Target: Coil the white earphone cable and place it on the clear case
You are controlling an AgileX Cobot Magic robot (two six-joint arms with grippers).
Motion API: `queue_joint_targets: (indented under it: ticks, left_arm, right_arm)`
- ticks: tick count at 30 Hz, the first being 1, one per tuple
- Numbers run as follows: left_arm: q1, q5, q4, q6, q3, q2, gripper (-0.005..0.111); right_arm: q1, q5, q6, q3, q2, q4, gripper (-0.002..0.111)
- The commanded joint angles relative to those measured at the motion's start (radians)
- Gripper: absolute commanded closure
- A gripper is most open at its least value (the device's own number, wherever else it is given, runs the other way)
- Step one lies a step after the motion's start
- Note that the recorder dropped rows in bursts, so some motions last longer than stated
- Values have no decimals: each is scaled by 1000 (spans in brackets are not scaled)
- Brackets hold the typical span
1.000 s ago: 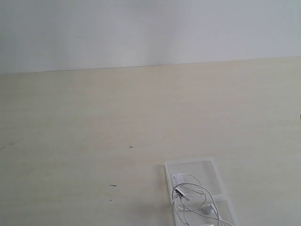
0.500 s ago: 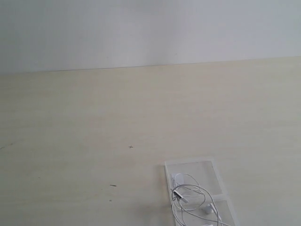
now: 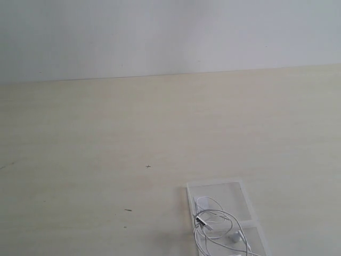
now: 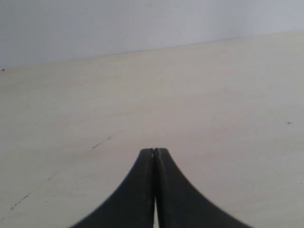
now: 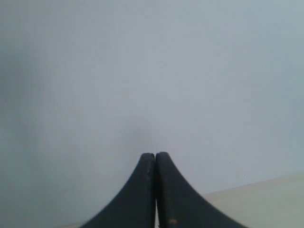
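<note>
**A:** Where is the white earphone cable [image 3: 218, 226]?

**B:** In the exterior view it sits at about five o'clock, close to the frame's edge. It lies in loose, uneven loops on the clear case [image 3: 234, 193], mostly across the line where the two halves meet.

**A:** And how does the case lie?

**B:** Flat on the pale table [image 3: 106, 160], opened out. One half points toward twelve o'clock and its far part is bare. The other half, toward six o'clock, is cut off by the frame. One earbud [image 3: 233, 238] rests on that nearer half. There's a small darker piece on the cable at the nine o'clock side of the loops, and I can't tell whether it is the plug or the remote.

**A:** The left pincer [image 4: 155, 151]?

**B:** Its wrist view shows the dark jaws pressed tight together with nothing between them, above bare table, facing the pale wall [image 4: 118, 23].

**A:** The right pincer [image 5: 155, 154]?

**B:** It is closed just as tightly and also grips nothing. It is aimed almost wholly at the wall, with only a sliver of table in sight.

**A:** Anything else on the table?

**B:** A tiny cross mark [image 3: 148, 166] near the middle, and a short dark fleck [image 3: 128, 210] toward seven o'clock.
</note>
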State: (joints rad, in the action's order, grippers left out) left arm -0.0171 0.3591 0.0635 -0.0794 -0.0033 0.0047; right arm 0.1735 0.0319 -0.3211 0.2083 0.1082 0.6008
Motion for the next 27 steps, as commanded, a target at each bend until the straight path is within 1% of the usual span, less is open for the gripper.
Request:
queue_joint_targets:
  ticks: [1,9,11,13,16,17,19,21,23,27]
  left_arm:
    - [-1,-5,-2,9,3,-5,107]
    - [-1,-5,-2,9,3,-5,107]
    - [-1,-5,-2,9,3,-5,107]
    - [-1,-5,-2,9,3,-5,107]
    - [-1,-5,-2,9,3,-5,107]
    - [-1,-5,-2,9,3,-5,107]
    - [-1,-5,-2,9,3,-5,107]
    - [-1,-5,-2,9,3,-5,107]
    - [-1,-5,-2,9,3,-5,107]
    - [-1,-5,-2,9,3,-5,107]
  right_arm:
    - [-11,-11,-19,-76,-33,-1,108]
    - [-11,-9,-45,-170,-33,-8,108]
    - [-11,-21,-41,-194,-43,-38,108]
    - [-11,-75,55,-204,-60,-164,108]
    - [-11,-177,357,-204,-84,-427,108]
    - [-11,-197,447,-204,-92,-487,108]
    - [-11,-233,539,-204,-108,-568,108]
    - [-11,-285,553,-204,-108,-607,108]
    - [-11,-320,550,-208,-108,-607,108]
    - [-11,-331,550,-208,-108,-601,108]
